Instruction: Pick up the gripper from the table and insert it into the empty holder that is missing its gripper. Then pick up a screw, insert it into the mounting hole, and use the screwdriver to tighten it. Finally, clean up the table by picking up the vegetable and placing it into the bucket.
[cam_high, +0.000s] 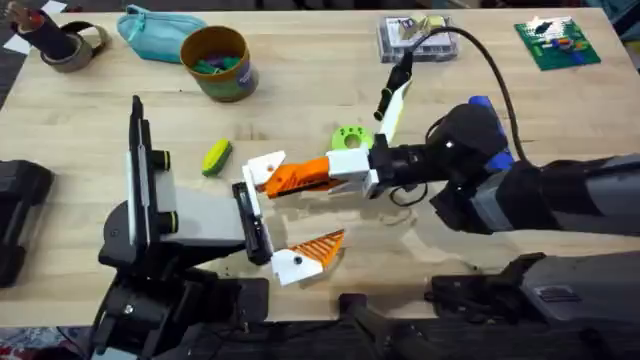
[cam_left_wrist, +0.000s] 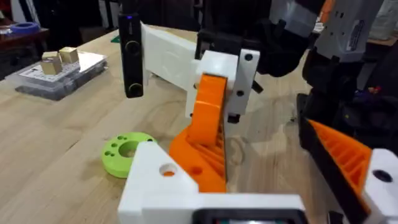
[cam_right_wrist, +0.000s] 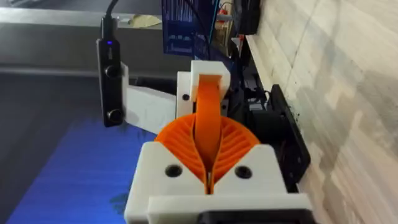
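The gripper (cam_high: 296, 176) is clamped in the right end effector (cam_high: 335, 172), long axis level, base pointed at the holder (cam_high: 265, 168); the left end effector (cam_high: 285, 222) is spread wide.

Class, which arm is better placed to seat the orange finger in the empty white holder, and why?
Right. The right gripper is shut on the orange finger, with its end at the holder. The left gripper carries that holder itself, so it cannot do the inserting.
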